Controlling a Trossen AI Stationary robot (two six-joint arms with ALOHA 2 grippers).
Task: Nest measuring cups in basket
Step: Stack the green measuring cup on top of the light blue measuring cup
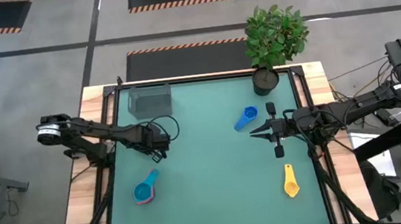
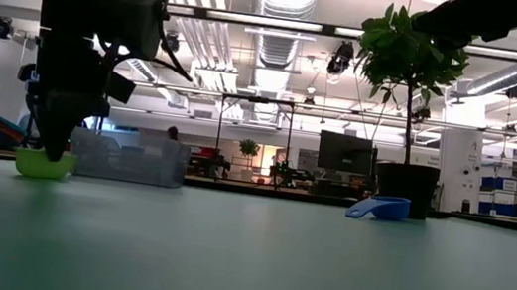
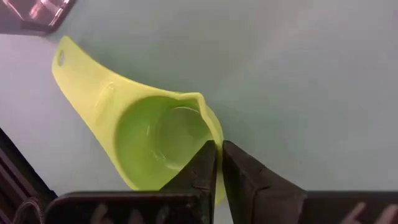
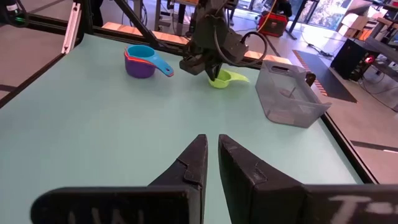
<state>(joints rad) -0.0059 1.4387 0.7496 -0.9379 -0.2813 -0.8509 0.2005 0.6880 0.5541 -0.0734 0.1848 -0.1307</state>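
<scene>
A green measuring cup (image 3: 149, 137) stands on the green table, its handle (image 3: 68, 62) pointing toward the grey see-through basket (image 1: 149, 100). My left gripper (image 1: 161, 147) is shut on it and hides it in the high view. A light blue cup nested in red and purple ones (image 1: 146, 188) sits near the front left. A blue cup (image 1: 246, 118) and a yellow cup (image 1: 291, 181) lie to the right. My right gripper (image 4: 211, 155) hovers shut above the table by the blue cup, holding nothing. My left gripper pinches the green cup's rim wall (image 3: 217, 146) on the side opposite the handle, with one finger (image 3: 202, 171) inside the bowl and the other outside. The fingers come steeply from above. In the low view the cup's bottom (image 2: 42, 173) is on the table, upright.
A black pot with a green plant (image 1: 266, 79) stands at the far right edge. The basket (image 2: 132, 158) sits at the far edge, just behind the green cup. Open table surface lies between the two arms.
</scene>
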